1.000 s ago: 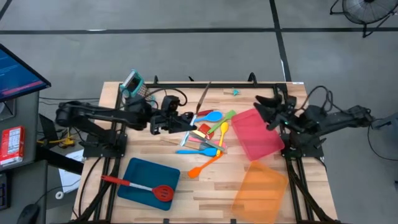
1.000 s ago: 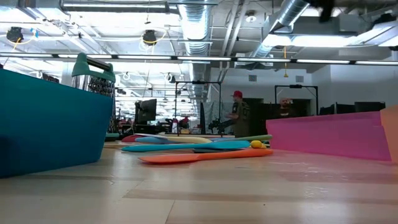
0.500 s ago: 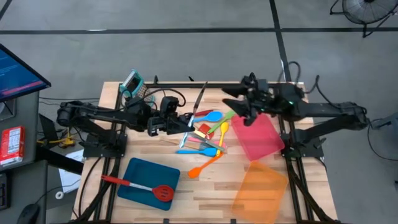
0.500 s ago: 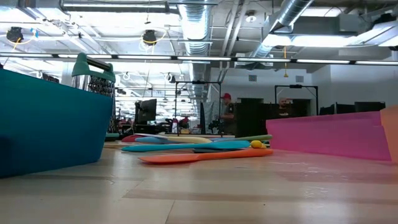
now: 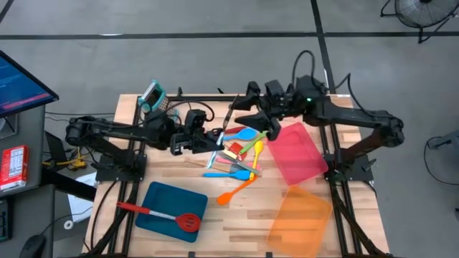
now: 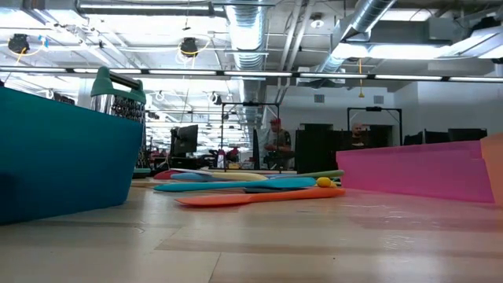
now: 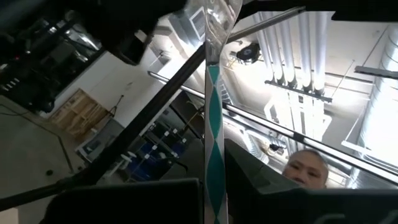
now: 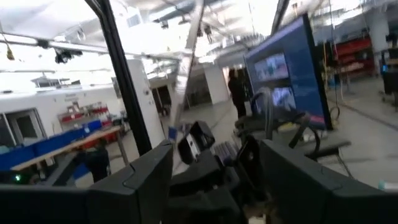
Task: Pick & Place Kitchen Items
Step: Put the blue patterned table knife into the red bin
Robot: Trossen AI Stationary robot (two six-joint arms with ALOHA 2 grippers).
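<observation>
The kitchen items [image 5: 240, 152] lie in a loose pile at mid-table: blue, green, yellow, red and orange spoons and spatulas. They show low across the table [image 6: 251, 189] in the low view. An orange spoon [image 5: 235, 188] lies nearer, and a red turner [image 5: 161, 213] rests on the blue tray [image 5: 154, 197]. My left gripper [image 5: 215, 140] is at the pile's left edge, shut on a slim utensil with a teal diamond pattern [image 7: 214, 155]. My right gripper [image 5: 249, 120] hovers open above the pile's far side, facing the left gripper [image 8: 214, 180]. My left gripper pinches the slim utensil between its two fingers [image 7: 124, 202] near its lower end [image 5: 220, 136], coming level from the table's left. The rest of the utensil slants away toward the far edge, its free end [image 5: 236, 100] clear of the pile.
A pink-red tray [image 5: 297, 154] lies right of the pile, and an orange tray [image 5: 301, 218] sits nearer on the right. A metal box grater with a teal handle [image 5: 153, 97] stands at the far left. Bare wood shows along the near edge between the trays. People stand in the room behind.
My right arm has swung from the table's right edge toward the left and far side. It now reaches over the pink-red tray to the far side of the pile, near the held utensil. The left arm and the utensils have stayed put.
</observation>
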